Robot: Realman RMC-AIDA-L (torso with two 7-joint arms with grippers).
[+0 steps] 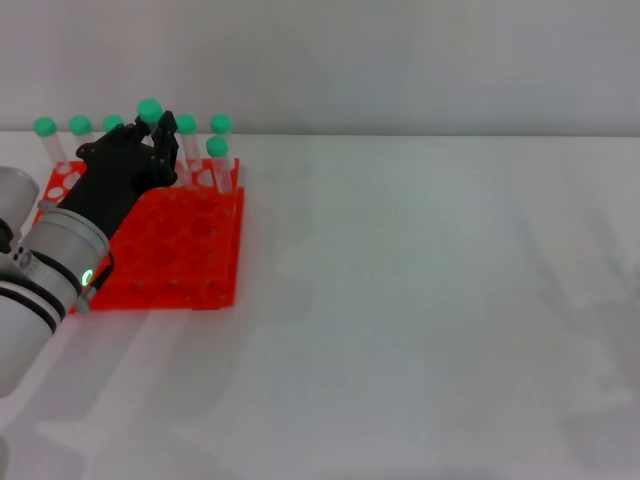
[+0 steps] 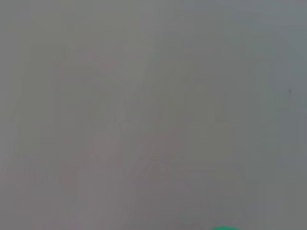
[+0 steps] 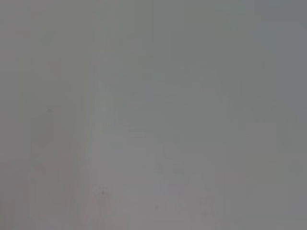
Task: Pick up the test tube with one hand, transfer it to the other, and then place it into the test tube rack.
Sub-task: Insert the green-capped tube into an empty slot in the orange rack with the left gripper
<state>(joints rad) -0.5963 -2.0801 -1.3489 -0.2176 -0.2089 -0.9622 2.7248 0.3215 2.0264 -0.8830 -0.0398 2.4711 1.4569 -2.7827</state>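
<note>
The orange-red test tube rack [image 1: 190, 255] lies at the table's far left in the head view. Several green-capped tubes stand in its back rows, such as one at the left end [image 1: 44, 127] and one nearer the front [image 1: 217, 148]. My left gripper [image 1: 155, 138], black, on the silver-white arm with the green light, is over the back of the rack. It is shut on the test tube [image 1: 150, 110], whose green cap sticks up above the fingers; the tube's body is hidden by the hand. A sliver of green cap [image 2: 224, 228] shows in the left wrist view. My right gripper is out of view.
The white table [image 1: 430, 300] stretches to the right of the rack, with a pale wall behind it. The right wrist view shows only a plain grey surface.
</note>
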